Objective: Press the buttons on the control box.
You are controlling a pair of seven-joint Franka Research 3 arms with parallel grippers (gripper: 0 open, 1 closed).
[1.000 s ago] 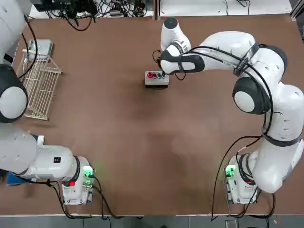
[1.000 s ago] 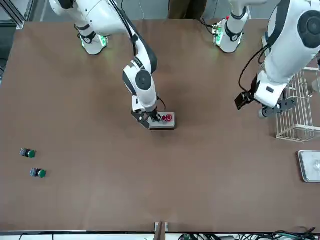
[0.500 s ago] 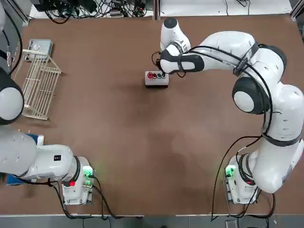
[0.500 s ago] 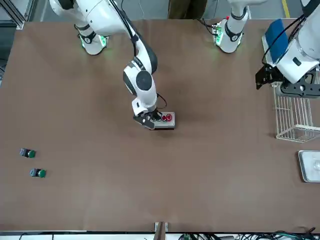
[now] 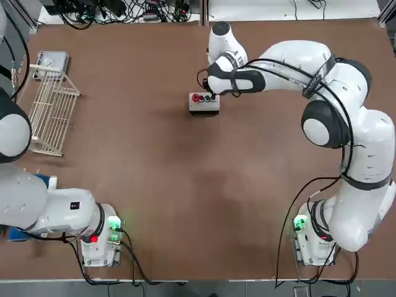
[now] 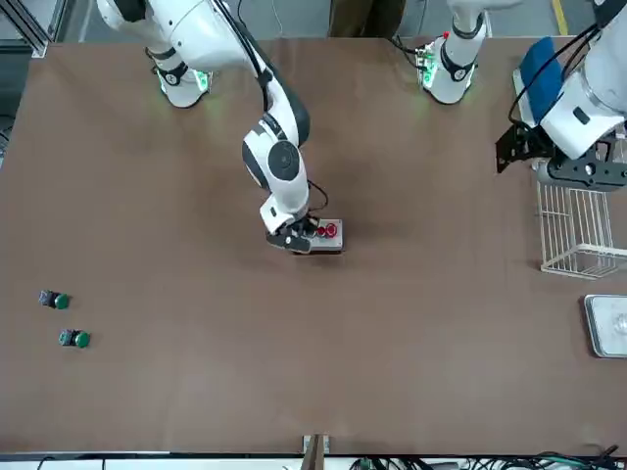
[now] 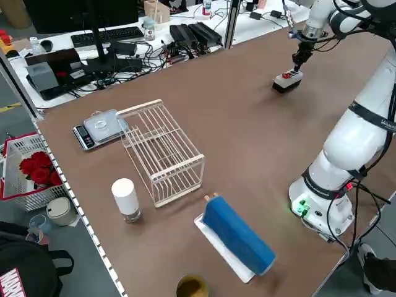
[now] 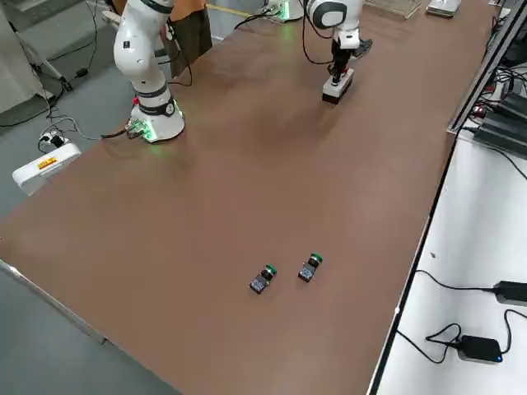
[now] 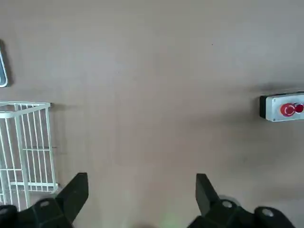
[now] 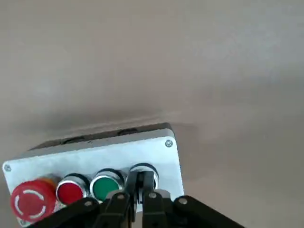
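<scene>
Right gripper [image 10: 141, 176] over the control box [image 10: 97, 161] — fingers together at the end button. Left gripper [image 9: 141, 190] near the wire rack [image 9: 27, 152] — fingers apart.

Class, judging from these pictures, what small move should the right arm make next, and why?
Probably a short press straight down: the right gripper is shut, its tips over the end button of the control box, beside the green button.

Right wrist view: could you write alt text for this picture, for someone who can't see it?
The right gripper, its fingers closed together, is over the far end button of a light grey control box. Beside that, in order, sit a green button, a red one and a larger red one.
</scene>
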